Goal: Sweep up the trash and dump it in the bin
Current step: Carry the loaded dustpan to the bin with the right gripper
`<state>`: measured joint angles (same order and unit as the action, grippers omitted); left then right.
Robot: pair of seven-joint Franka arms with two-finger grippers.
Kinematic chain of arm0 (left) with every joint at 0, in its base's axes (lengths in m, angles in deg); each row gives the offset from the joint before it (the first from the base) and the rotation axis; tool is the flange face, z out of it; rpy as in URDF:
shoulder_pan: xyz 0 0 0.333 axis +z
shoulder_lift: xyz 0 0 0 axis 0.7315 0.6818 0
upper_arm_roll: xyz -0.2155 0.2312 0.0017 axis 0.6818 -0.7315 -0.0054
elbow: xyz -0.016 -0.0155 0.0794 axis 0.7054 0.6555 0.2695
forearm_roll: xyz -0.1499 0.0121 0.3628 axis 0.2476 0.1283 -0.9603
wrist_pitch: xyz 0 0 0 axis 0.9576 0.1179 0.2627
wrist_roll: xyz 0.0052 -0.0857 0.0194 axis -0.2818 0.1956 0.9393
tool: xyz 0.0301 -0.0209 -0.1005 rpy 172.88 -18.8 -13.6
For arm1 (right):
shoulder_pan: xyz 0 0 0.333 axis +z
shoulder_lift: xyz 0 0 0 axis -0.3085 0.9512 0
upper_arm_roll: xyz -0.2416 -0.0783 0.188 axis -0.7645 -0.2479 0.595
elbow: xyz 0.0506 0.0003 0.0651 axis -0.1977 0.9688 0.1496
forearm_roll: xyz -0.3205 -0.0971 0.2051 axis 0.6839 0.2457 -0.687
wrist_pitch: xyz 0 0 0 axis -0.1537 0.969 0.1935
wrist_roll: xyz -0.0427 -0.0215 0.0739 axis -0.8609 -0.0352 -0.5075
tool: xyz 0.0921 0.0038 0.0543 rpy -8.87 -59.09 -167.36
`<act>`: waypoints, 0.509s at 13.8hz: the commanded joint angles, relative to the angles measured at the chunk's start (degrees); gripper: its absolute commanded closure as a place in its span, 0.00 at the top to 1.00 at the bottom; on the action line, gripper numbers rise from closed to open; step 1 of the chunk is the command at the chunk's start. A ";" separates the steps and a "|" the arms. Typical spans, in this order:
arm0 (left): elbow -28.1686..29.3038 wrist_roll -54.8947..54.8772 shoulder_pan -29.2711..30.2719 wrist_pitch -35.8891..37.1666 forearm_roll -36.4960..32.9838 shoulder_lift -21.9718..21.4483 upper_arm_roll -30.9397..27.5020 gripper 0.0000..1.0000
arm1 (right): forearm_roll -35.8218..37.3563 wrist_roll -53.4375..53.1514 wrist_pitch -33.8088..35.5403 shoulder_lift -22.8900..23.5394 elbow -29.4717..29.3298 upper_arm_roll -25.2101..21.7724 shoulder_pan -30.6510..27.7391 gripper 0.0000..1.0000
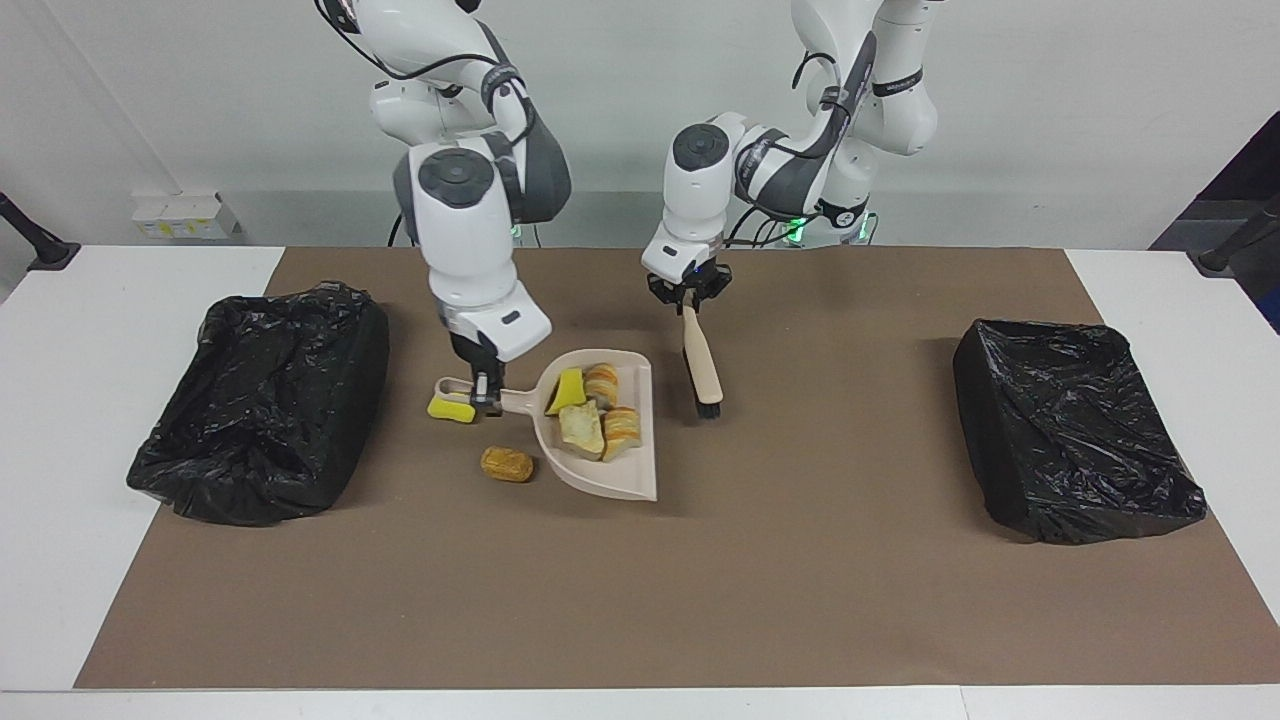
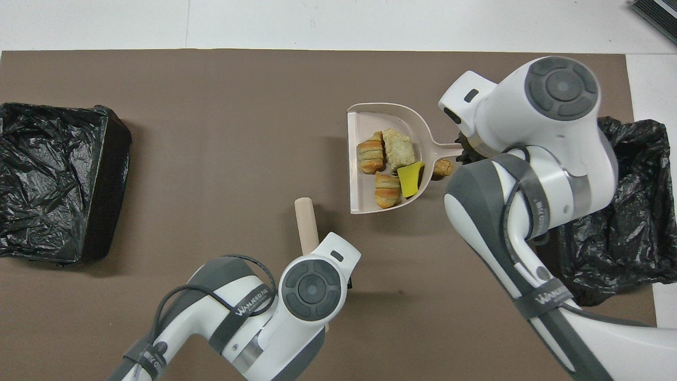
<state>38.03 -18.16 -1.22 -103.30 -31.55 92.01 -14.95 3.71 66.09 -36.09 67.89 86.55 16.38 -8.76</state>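
Midway through the cleanup, my right gripper [image 1: 487, 392] is pinched tight on the handle of the beige dustpan [image 1: 603, 478], carrying it level above the brown mat [image 1: 700, 600] so that the load stays put. Four pieces of trash ride in the pan: a yellow sponge chunk [image 1: 567, 390] by the handle end and three bread lumps [image 1: 600, 420] beside it. The pan's open lip points toward my left side, and I judge that holding it flat is what keeps the scraps from sliding out.

Two scraps are visible on the mat: a yellow sponge piece [image 1: 452, 408] under the pan's handle, and a golden-brown lump [image 1: 507, 464] a little farther from my bases, beside the pan's back wall. From above, the brown lump [image 2: 442, 168] peeks out beside the pan.

My left gripper [image 1: 689, 300] is pressed shut on the top of the hand brush [image 1: 702, 365], which hangs bristles-down over the mat, lifted clear, I judge, to leave the pan's path open.

Black-lined bins sit at either end: one at the right arm's end [image 1: 262, 400], one at the left arm's end [image 1: 1075, 440]. The nearer bin, at the right arm's end, looks the likely place to tip this load; a tilt too early would spill it short.
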 commanded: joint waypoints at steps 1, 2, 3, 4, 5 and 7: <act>2.95 6.17 -6.41 -2.46 0.69 -3.28 -0.77 0.00 | -1.56 6.08 3.39 -0.60 -2.50 0.59 -4.27 0.00; 3.21 7.58 -8.70 -2.46 0.78 -3.29 -0.77 0.00 | -1.91 8.10 4.53 -0.60 -3.55 0.59 -6.28 0.00; 3.99 8.38 -11.42 -2.89 0.78 -3.20 -0.77 0.00 | -2.09 10.29 5.50 -0.60 -4.17 0.59 -8.48 0.00; 4.44 9.25 -12.40 -4.38 1.91 -3.28 -0.77 0.00 | -2.18 11.97 6.56 -0.87 -4.79 0.50 -10.50 0.00; 4.88 9.70 -13.98 -5.26 3.06 -3.11 -0.60 0.00 | -2.09 13.20 7.18 -1.13 -5.23 0.50 -12.79 0.00; 4.88 12.93 -17.68 -5.70 3.24 -0.49 -0.77 0.00 | -2.00 16.71 7.62 -1.48 -6.19 0.15 -17.01 0.00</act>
<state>40.88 -7.85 -15.71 -106.71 -29.18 91.00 -14.61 3.36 78.89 -29.95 67.24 81.54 16.17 -21.99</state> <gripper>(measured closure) 0.744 0.692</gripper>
